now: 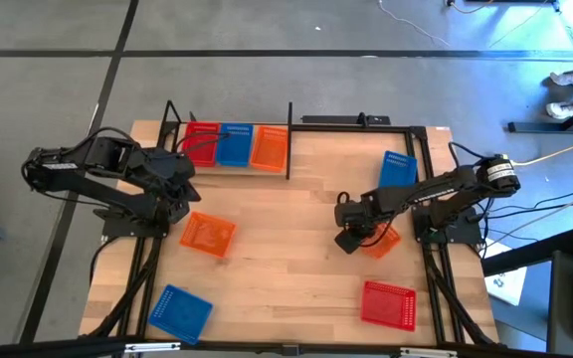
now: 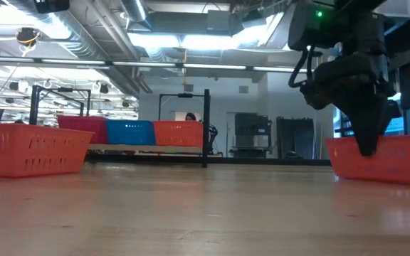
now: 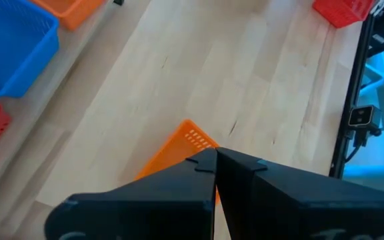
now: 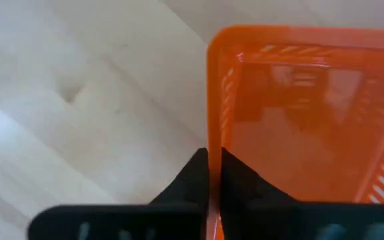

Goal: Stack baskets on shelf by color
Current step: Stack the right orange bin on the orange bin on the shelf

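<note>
An orange basket (image 1: 383,240) lies on the table's right half, and my right gripper (image 1: 351,239) stands over its left wall, shut on it. In the low view the same gripper (image 2: 367,146) reaches down into that basket (image 2: 397,160). My left gripper (image 1: 182,189) hangs shut and holding nothing at the table's left, above another orange basket (image 1: 208,235) that rests flat on the wood. The shelf (image 1: 229,159) at the far left carries a red basket (image 1: 202,142), a blue basket (image 1: 235,144) and an orange basket (image 1: 269,147) side by side. My right gripper pinches the orange basket's wall (image 4: 213,133) on the side facing the table's left, one finger inside the basket and one outside. The fingers (image 4: 235,180) come from above, pointing down. The basket's bottom (image 2: 386,178) rests on the table.
A blue basket (image 1: 398,169) lies at the far right, a red basket (image 1: 388,303) at the near right and another blue basket (image 1: 180,310) at the near left. Bare wood spans the table's middle (image 1: 286,259). Black frame rods (image 1: 288,139) stand at the shelf's right end.
</note>
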{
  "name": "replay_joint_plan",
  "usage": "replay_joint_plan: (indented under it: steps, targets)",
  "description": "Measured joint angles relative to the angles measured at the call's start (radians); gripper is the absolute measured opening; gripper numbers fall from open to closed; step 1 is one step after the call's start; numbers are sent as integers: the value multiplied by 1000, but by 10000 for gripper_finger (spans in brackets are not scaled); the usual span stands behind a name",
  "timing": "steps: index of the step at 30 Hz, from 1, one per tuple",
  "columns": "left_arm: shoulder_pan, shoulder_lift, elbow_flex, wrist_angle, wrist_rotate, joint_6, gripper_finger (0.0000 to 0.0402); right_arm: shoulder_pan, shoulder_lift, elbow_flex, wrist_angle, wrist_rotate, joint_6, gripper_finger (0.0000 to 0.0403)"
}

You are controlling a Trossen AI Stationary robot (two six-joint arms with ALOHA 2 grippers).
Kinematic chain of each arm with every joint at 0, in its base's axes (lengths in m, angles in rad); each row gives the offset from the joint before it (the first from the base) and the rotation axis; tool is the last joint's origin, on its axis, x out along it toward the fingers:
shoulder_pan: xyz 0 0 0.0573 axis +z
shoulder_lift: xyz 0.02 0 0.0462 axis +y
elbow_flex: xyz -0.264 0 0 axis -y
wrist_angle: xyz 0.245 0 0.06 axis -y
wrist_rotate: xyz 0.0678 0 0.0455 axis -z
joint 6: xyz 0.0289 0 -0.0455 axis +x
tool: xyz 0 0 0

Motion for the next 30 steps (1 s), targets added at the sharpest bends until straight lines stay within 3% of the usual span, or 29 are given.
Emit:
replay_joint_plan:
  steps: [7, 17, 26, 30]
  targets:
    - [0, 7, 0, 0, 19, 14, 6, -3, 0, 166, -90, 44, -107, 5]
    - [0, 60, -1, 16, -56, 104, 81, -4, 0, 482, -304, 250, -346, 2]
    - [0, 126, 0, 164, -167, 852, 94, 49, 0, 603, -383, 371, -778, 1]
    - [0, 157, 1, 346, -307, 1042, 94, 68, 0, 643, -436, 383, -974, 1]
